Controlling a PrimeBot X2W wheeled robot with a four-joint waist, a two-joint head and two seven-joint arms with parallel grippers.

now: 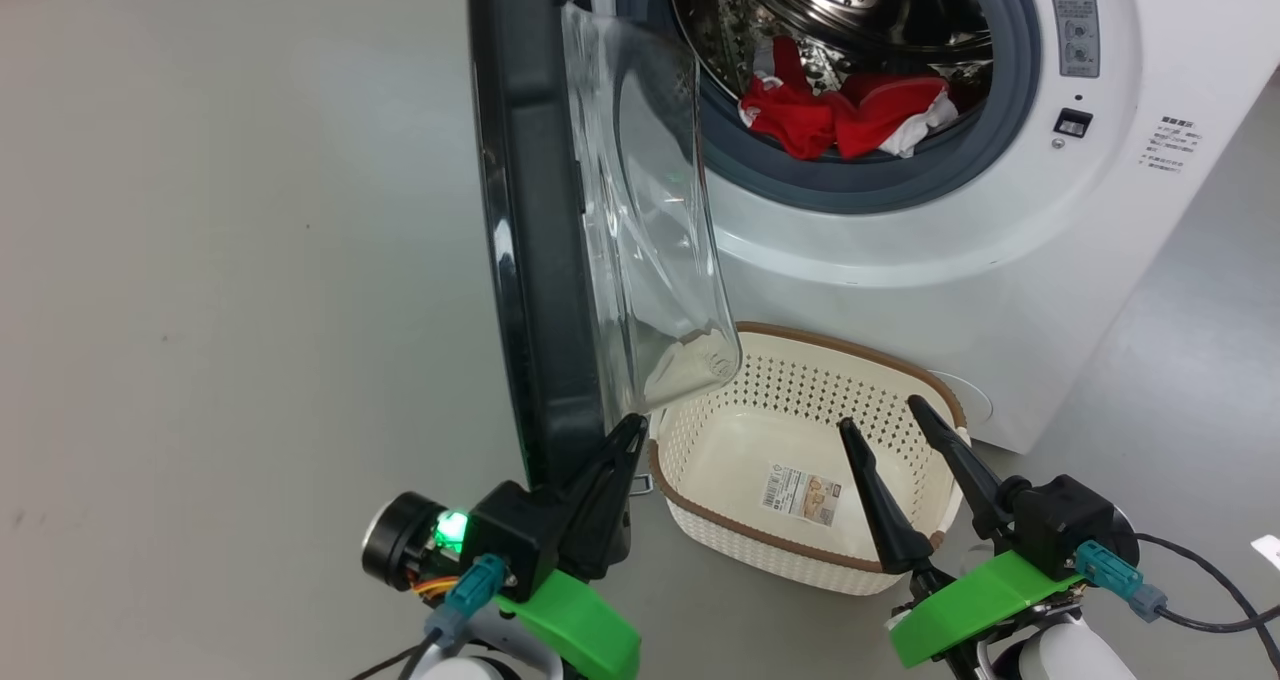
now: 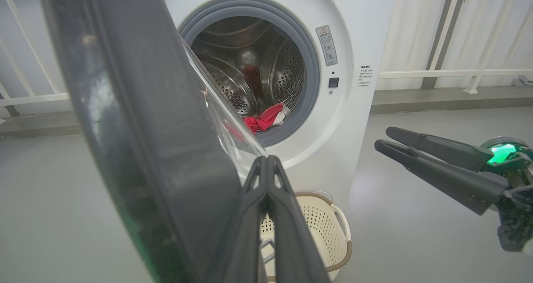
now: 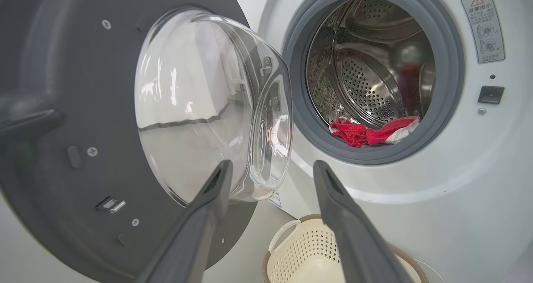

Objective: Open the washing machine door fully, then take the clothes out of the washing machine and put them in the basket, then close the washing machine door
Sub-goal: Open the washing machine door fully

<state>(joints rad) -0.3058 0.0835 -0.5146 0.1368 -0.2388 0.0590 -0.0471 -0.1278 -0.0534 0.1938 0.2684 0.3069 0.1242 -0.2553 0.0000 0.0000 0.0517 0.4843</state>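
The washing machine door point(image 1: 520, 210) stands swung out, roughly square to the white washing machine point(image 1: 900, 290), its glass bowl point(image 1: 650, 210) facing the opening. Red and white clothes point(image 1: 850, 115) lie at the drum's front lip, as the right wrist view's clothes point(image 3: 370, 131) show. The cream basket point(image 1: 700, 430) sits empty on the floor below the opening. My left gripper point(image 1: 635, 425) is shut with nothing in it, its tips by the door's lower inner edge; I cannot tell if they touch. My right gripper point(image 1: 882, 413) hangs open over the basket's right side.
Grey floor spreads to the left of the door. A black cable point(image 1: 1200, 580) trails at the lower right. A pale railing point(image 2: 437, 73) runs behind the machine. The door's latch slot point(image 1: 1072, 122) sits on the machine's front, right of the opening.
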